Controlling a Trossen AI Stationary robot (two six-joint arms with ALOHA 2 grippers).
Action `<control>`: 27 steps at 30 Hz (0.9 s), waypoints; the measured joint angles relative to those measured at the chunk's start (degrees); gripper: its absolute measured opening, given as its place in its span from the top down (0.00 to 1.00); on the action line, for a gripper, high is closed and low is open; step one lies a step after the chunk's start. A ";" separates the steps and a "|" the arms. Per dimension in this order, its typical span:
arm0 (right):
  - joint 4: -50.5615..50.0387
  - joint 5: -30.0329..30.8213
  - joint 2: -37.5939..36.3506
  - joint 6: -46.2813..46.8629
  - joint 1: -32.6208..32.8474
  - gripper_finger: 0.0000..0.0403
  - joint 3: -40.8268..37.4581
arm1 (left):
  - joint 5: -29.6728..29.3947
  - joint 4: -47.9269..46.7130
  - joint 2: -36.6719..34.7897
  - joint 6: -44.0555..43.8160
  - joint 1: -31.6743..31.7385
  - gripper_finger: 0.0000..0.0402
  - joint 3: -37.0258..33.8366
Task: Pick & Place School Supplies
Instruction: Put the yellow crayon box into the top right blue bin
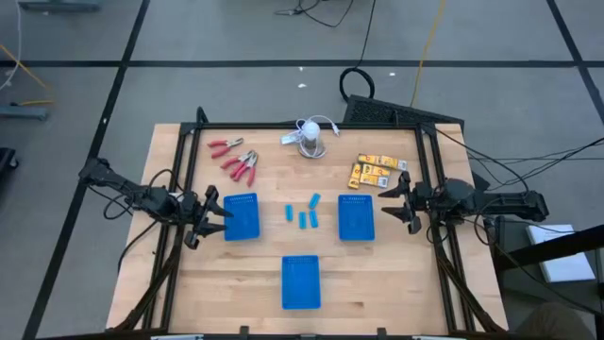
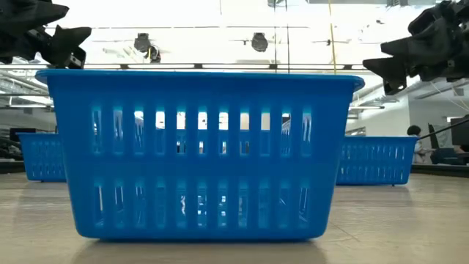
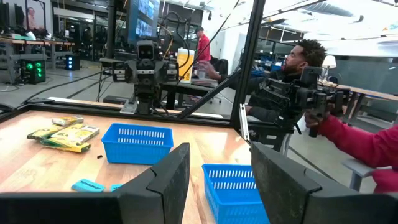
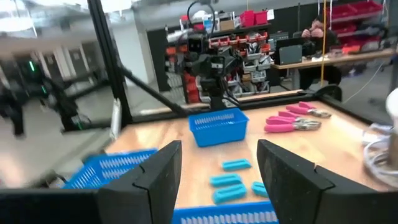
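Note:
The school supplies lie loose on the wooden table. Red-handled pliers (image 1: 234,159) are at the far left, yellow-orange boxes (image 1: 379,170) at the far right, and light-blue blocks (image 1: 304,213) at the centre. My left gripper (image 1: 212,215) hovers open at the outer side of the left blue basket (image 1: 241,215) and points toward the table's right. My right gripper (image 1: 401,203) hovers open beside the right blue basket (image 1: 357,216), facing the left one. The right wrist view shows the blocks (image 4: 230,174) and pliers (image 4: 292,119) ahead of the open fingers. The boxes (image 3: 62,134) appear in the left wrist view.
A third blue basket (image 1: 301,281) stands near the table's front edge and fills the low view (image 2: 198,154). A white round object with a cable (image 1: 311,140) sits at the far middle. A black frame (image 1: 189,189) runs along the table's sides. People sit beyond the table (image 3: 298,59).

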 joint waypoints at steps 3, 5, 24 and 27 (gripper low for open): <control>0.31 -0.02 -0.02 5.37 0.00 0.50 -0.02 | 0.01 -0.01 0.02 -0.02 0.00 0.57 0.01; 0.32 -0.01 0.00 7.71 0.00 0.50 -0.02 | 0.00 0.00 0.00 -0.02 0.00 0.57 0.00; -2.61 22.28 11.29 0.39 -0.09 0.47 8.17 | 0.02 0.00 0.00 -0.02 0.00 0.57 0.02; -17.23 29.82 20.69 -0.33 -1.40 0.42 18.54 | 0.01 0.01 0.01 -0.01 0.00 0.57 0.01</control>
